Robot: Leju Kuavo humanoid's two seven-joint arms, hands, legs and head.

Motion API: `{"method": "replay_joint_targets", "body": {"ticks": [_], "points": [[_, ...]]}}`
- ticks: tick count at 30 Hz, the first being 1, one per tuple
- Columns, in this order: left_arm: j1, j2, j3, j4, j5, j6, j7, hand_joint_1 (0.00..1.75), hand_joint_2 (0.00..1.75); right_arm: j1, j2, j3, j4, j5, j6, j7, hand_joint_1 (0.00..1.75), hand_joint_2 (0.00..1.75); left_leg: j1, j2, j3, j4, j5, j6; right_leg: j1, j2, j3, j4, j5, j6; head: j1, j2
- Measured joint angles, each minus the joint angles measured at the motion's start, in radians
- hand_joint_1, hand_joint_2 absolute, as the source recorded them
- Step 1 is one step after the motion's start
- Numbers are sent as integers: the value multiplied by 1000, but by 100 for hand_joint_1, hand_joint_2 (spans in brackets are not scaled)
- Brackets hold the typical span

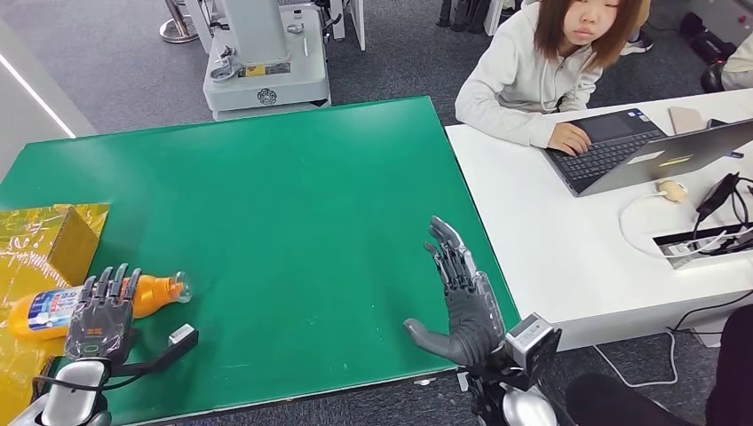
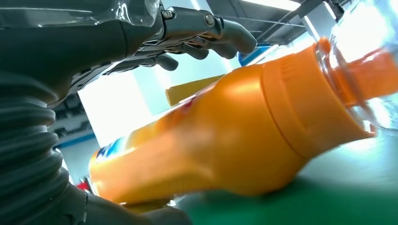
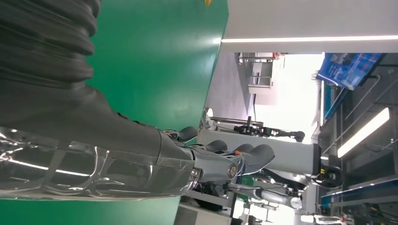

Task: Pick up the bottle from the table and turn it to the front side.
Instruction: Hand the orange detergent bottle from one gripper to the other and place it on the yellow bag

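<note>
An orange bottle [image 1: 155, 291] with a blue and white label and a clear cap lies on its side at the front left of the green table [image 1: 284, 195]. My left hand [image 1: 102, 311] is over its middle, fingers spread across the top. In the left wrist view the bottle [image 2: 225, 140] rests on the table. The fingers [image 2: 206, 28] arch above it with a gap, and the thumb lies low beside it. My right hand [image 1: 462, 297] hovers at the table's front right edge, fingers straight and apart, holding nothing. The right wrist view shows that hand [image 3: 141, 159] over the green top.
A shiny yellow box [image 1: 62, 235] stands at the table's left edge, just behind the bottle. A white desk [image 1: 568, 248] with a laptop [image 1: 639, 151] and cables adjoins the right side, where a person [image 1: 542, 62] sits typing. A white machine base [image 1: 262, 62] stands beyond the far edge.
</note>
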Motion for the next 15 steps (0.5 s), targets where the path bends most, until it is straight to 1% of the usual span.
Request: {"method": "replay_joint_targets", "body": {"ticks": [1, 2, 3, 5, 6, 7, 8, 9, 11, 13, 15], "points": [[6, -5, 9, -1, 40, 22, -37, 0, 175, 4, 1, 0, 0, 3, 0, 0, 0, 175, 0, 0, 0, 0, 0, 0, 0, 0, 0, 0, 0, 0, 0, 0], [16, -15, 26, -4, 108, 48, -96, 0, 175, 7, 3, -1, 0, 6, 0, 0, 0, 175, 0, 0, 0, 0, 0, 0, 0, 0, 0, 0, 0, 0, 0, 0], [30, -29, 51, -13, 203, 75, -175, 0, 175, 9, 5, -1, 0, 9, 0, 1, 0, 175, 0, 0, 0, 0, 0, 0, 0, 0, 0, 0, 0, 0, 0, 0], [79, -74, 123, -55, 456, 113, -394, 0, 175, 9, 7, -1, 3, 11, -1, 4, 0, 175, -1, 0, 0, 0, 0, 0, -1, 0, 0, -1, 0, 0, 0, 0], [112, -105, 162, -93, 607, 110, -511, 0, 175, 9, 8, -2, 6, 6, -3, 7, 0, 175, -1, 0, 0, 0, 0, 0, -1, 1, 0, -1, 0, 0, 0, 0], [148, -142, 198, -142, 760, 89, -615, 0, 175, 9, 8, -2, 10, -3, -8, 8, 0, 175, -2, 0, 0, 0, -1, 1, -2, 1, 0, -2, 0, 1, 0, 0], [185, -183, 228, -201, 911, 53, -688, 0, 175, 9, 8, -1, 14, -16, -14, 9, 0, 175, -3, 0, 0, 0, -1, 1, -2, 1, 0, -2, 0, 1, 0, 0], [223, -227, 249, -269, 1043, 13, -731, 0, 175, 8, 8, -1, 21, -32, -20, 8, 0, 175, -3, 0, 0, 0, -1, 2, -3, 1, 0, -2, 0, 1, 0, 0], [289, -304, 262, -399, 1203, -32, -753, 0, 175, 6, 8, 0, 35, -58, -28, 3, 0, 175, -3, 1, -1, 1, -2, 4, -3, 1, 0, -3, 0, 1, 0, 0], [336, -356, 254, -509, 1260, -23, -766, 0, 175, 4, 8, 1, 46, -73, -30, -1, 0, 175, -3, 1, -1, 2, -3, 5, -3, 1, 0, -3, 0, 2, 0, 0], [366, -390, 234, -612, 1274, 6, -783, 0, 175, 3, 9, 3, 53, -79, -29, 1, 0, 175, -3, 1, -1, 2, -4, 6, -3, 1, 0, -3, -1, 2, 0, 0]]}}
